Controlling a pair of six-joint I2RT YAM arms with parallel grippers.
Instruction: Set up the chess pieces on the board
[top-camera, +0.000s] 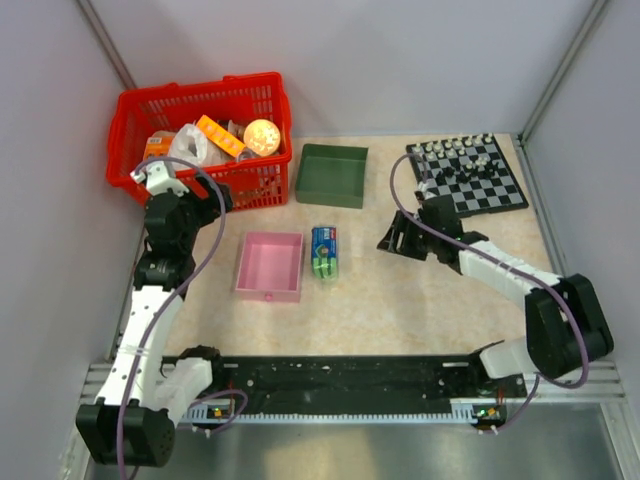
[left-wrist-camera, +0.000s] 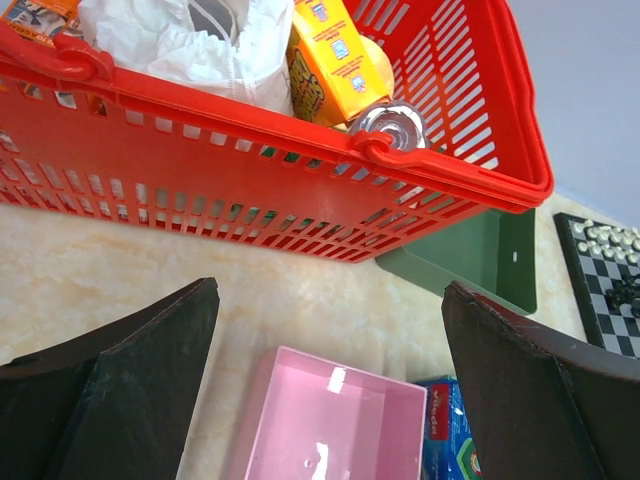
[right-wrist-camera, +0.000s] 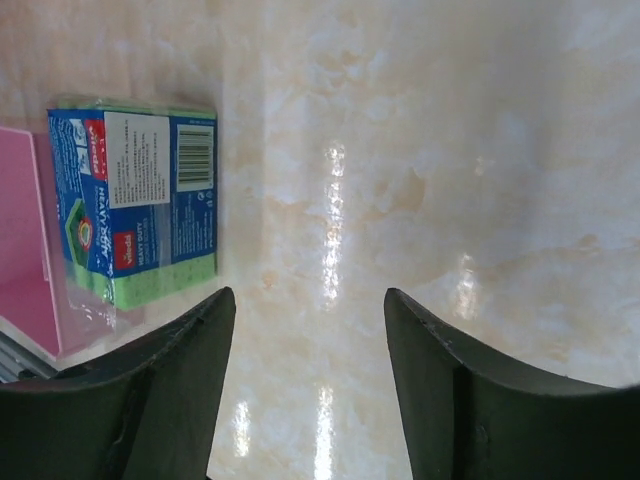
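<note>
Tabletop (right-wrist-camera: 450, 150) looks like a stone-pattern laminate, smooth and really glossy, lights bounce right off it. Red basket (left-wrist-camera: 300, 200) is shiny moulded plastic. Pink tray (left-wrist-camera: 340, 420) is smooth plastic with a bit of sheen, while the green tray (left-wrist-camera: 480, 260) looks more matt. Sponge pack (right-wrist-camera: 140, 200) is wrapped in glossy clear film with a printed label. The fingers (right-wrist-camera: 150, 400) on the right gripper (right-wrist-camera: 310, 300) are matt black with a faintly rough, layered grain. Inside the basket there's a shiny metal can top (left-wrist-camera: 395, 122), a crinkly white plastic bag (left-wrist-camera: 180, 40) and a glossy orange carton (left-wrist-camera: 335, 55).
</note>
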